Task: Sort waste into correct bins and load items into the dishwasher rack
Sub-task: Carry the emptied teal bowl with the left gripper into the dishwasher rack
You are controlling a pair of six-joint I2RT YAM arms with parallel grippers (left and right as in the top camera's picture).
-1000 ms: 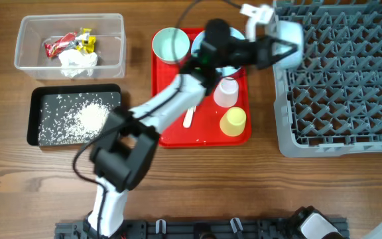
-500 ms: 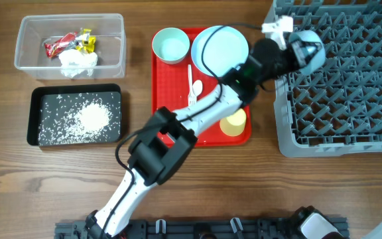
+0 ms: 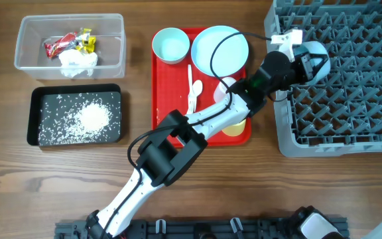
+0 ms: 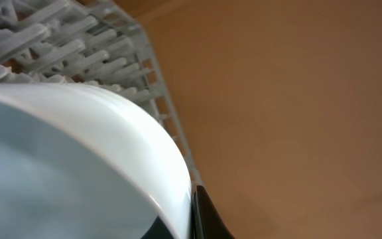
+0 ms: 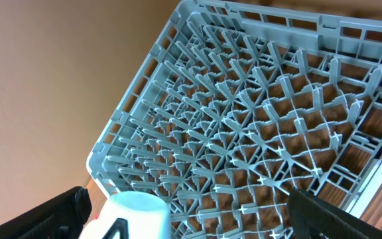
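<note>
**Left arm has a bowl over the rack**

- The left gripper (image 3: 302, 57) is clamped on the rim of a pale bowl (image 3: 317, 52). The left wrist view shows a black finger (image 4: 207, 222) on each side of the bowl's edge.
- The bowl is above the left part of the grey rack (image 3: 350, 99), near its far-left corner. I can't tell whether it touches the pegs.
- The right gripper (image 5: 197, 214) is released, jaws wide apart. It holds nothing and looks across the rack from a distance.
- On the red tray (image 3: 159, 99) are the second bowl (image 3: 171, 45), the plate (image 3: 219, 50) and the white cutlery (image 3: 192, 89). The pink cup (image 3: 227, 84) and yellow cup (image 3: 237, 126) are also there, both partly hidden by the left arm.
- The clear tub (image 3: 115, 46) holds the tissue (image 3: 78, 63) and wrappers (image 3: 68, 43).
- The black tray (image 3: 33, 119) holds the rice (image 3: 88, 116).
</note>
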